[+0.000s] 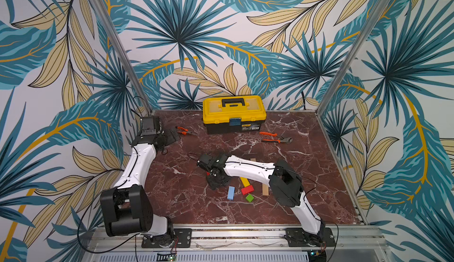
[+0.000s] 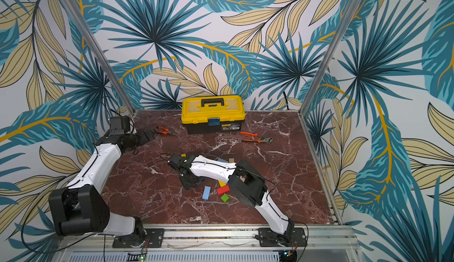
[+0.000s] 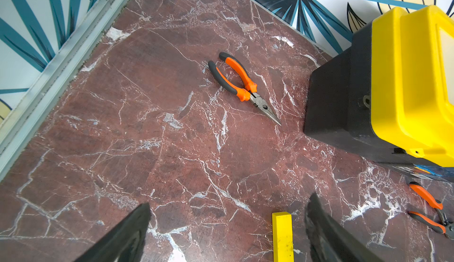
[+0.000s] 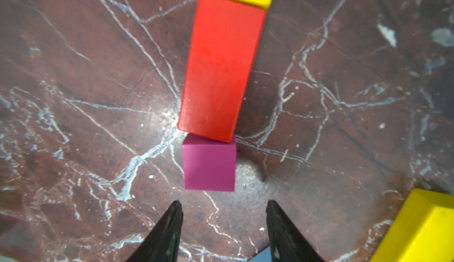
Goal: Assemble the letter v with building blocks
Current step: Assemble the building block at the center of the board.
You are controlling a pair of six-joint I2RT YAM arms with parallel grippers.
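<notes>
Pink cube (image 4: 208, 166) just ahead of half-open, empty right pincer (image 4: 223, 204) seems placed; next, start the V's other stroke.

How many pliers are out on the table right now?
2. The needle-nose pliers lie left of the yellow toolbox; the second pliers lie just right of its front. The right arm covers part of the table, so more could be hidden.
</notes>
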